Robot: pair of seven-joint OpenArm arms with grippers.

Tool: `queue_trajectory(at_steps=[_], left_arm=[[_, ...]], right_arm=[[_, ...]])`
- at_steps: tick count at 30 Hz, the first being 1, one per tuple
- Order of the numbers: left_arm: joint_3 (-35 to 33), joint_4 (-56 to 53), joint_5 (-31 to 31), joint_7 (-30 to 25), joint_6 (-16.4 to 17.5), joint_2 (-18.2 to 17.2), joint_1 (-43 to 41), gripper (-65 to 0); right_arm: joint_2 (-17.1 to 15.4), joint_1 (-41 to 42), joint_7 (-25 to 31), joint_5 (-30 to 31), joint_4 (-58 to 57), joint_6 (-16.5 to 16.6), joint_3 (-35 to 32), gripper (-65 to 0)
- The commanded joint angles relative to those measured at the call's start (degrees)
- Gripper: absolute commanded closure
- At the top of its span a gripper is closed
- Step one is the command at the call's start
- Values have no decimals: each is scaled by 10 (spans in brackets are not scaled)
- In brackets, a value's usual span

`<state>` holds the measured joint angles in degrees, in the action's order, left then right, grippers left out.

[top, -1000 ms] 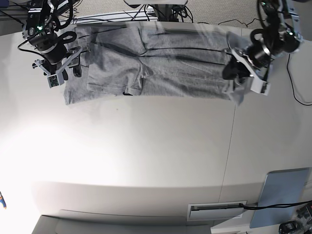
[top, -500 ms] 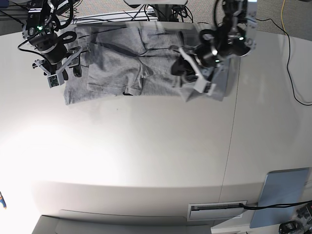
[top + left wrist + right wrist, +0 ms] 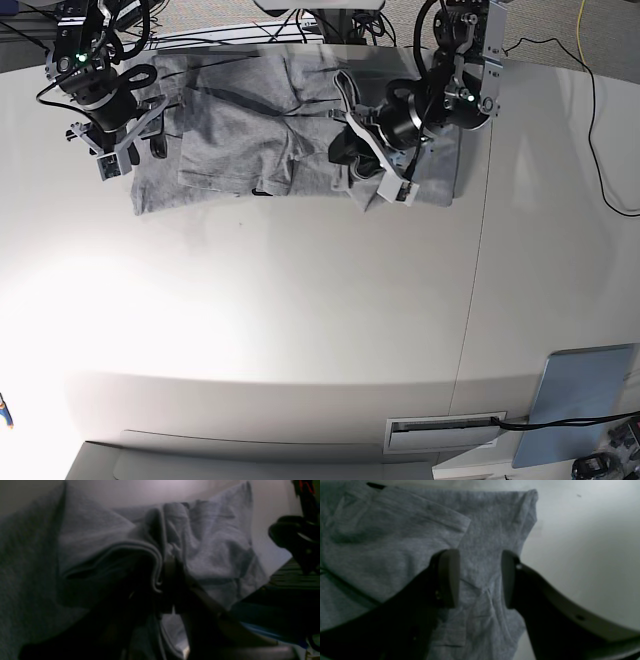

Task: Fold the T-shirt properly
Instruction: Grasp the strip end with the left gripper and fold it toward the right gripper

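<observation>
Base view: left gripper [image 3: 352,158] pinching T-shirt [image 3: 230,150] hem, carrying it leftward as a fold; right gripper [image 3: 135,140] part open at far left, above cloth.

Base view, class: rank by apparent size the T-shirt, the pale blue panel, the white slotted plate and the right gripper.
1. T-shirt, by far the largest.
2. Pale blue panel.
3. White slotted plate and right gripper: too similar to rank, and the gripper sits nearer the camera's edge.
</observation>
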<state>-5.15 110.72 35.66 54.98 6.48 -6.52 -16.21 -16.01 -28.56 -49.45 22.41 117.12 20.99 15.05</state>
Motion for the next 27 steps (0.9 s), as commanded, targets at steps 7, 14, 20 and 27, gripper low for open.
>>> queue_trajectory(at_steps=[7, 14, 20, 27], left_arm=[[0, 10, 35, -24, 11, 2, 5, -8], [0, 10, 63, -22, 57, 20, 5, -200], [0, 10, 66, -19, 71, 19, 5, -228], [1, 10, 52, -18, 98, 16, 5, -228]], right_arm=[[-7, 1, 8, 1, 10, 0, 4, -268], [-7, 1, -7, 1, 10, 0, 4, -268], [-7, 1, -8, 1, 10, 0, 4, -269], [-7, 1, -3, -27, 10, 0, 12, -269]])
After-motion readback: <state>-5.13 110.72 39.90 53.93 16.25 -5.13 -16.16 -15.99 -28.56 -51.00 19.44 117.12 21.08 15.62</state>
